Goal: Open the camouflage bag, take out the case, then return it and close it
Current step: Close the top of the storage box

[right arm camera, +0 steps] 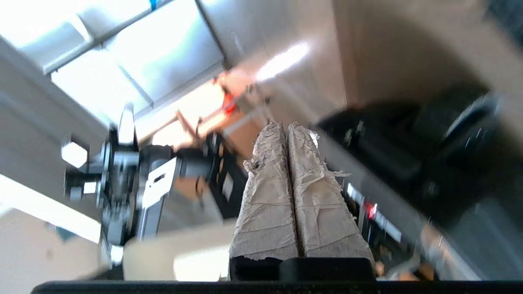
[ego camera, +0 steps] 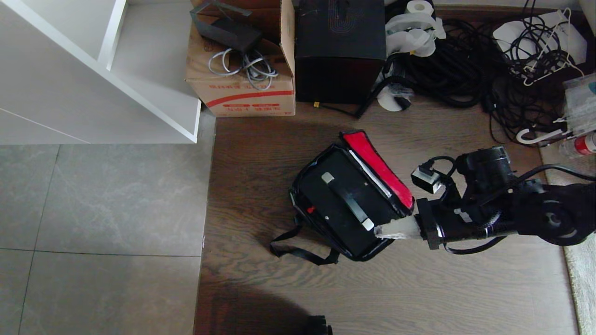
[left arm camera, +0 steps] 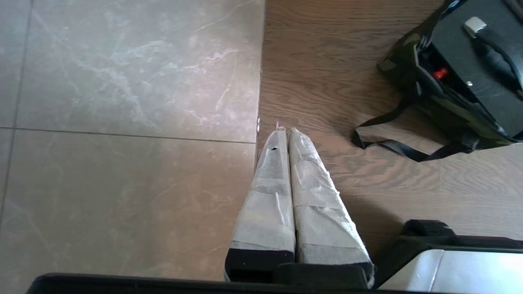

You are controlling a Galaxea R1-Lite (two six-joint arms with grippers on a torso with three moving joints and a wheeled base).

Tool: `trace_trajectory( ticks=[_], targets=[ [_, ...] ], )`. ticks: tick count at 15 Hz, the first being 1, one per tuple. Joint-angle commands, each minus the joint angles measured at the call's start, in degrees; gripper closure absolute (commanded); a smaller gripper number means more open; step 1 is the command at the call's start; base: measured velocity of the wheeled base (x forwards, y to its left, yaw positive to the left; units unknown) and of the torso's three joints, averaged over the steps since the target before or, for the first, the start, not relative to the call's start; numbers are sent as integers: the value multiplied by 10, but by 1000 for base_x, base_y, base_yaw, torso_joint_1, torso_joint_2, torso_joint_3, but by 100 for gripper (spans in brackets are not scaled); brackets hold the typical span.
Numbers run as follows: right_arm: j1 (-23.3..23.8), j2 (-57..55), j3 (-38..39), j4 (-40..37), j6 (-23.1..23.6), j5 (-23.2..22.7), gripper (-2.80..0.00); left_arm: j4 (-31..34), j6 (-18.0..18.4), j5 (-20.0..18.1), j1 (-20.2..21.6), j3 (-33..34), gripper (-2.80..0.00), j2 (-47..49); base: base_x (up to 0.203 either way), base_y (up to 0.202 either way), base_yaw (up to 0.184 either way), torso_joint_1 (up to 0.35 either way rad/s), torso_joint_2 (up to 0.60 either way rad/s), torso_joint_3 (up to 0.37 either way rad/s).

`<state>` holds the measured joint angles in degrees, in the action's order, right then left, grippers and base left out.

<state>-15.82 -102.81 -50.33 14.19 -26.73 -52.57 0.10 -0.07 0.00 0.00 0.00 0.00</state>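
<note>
The camouflage bag (ego camera: 295, 193) lies open on the wood floor, its red-lined lid (ego camera: 379, 170) flipped back toward my right arm. Inside it sits the flat black case (ego camera: 333, 184), with its bar handle (ego camera: 347, 200) and small red knob (ego camera: 310, 210) facing up. My right gripper (ego camera: 378, 231) is shut and empty, its taped tips in the air above the bag's rim. In the right wrist view the right gripper (right arm camera: 282, 124) shows shut against a blurred background. My left gripper (left arm camera: 284, 130) hangs parked and shut over the floor, left of the bag (left arm camera: 402, 51) and its strap (left arm camera: 392, 147).
Behind the bag stand a cardboard box (ego camera: 240, 88) and a large black cube box (ego camera: 340, 51). Tangled cables (ego camera: 465, 65) fill the back right. A white shelf unit (ego camera: 153, 102) is at the back left, a rug edge (ego camera: 582, 270) at the right.
</note>
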Motion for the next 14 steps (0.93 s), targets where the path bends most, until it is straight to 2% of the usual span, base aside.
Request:
trace_trajectory(
  ticks=[1,4,5,6,8,10,11,12,14],
  targets=[
    [-16,-28,-15,41,-54,24,0,0,0,0,0,0,0,0,0,0,0,0,0,0],
    [-49,-31,-77,40,-272,121,0,0,0,0,0,0,0,0,0,0,0,0,0,0],
    [-63,-31,-92,43,-312,170,0,0,0,0,0,0,0,0,0,0,0,0,0,0],
    [-75,-31,-97,49,-303,205,0,0,0,0,0,0,0,0,0,0,0,0,0,0],
    [-125,-36,-101,30,-223,318,0,0,0,0,0,0,0,0,0,0,0,0,0,0],
    [-158,-41,-112,-93,-207,401,0,0,0,0,0,0,0,0,0,0,0,0,0,0],
    [-169,-47,-123,-115,-203,419,0,0,0,0,0,0,0,0,0,0,0,0,0,0],
    [-181,-57,-124,-89,-202,439,0,0,0,0,0,0,0,0,0,0,0,0,0,0],
    [-205,-79,-86,38,-188,476,0,0,0,0,0,0,0,0,0,0,0,0,0,0]
  ],
)
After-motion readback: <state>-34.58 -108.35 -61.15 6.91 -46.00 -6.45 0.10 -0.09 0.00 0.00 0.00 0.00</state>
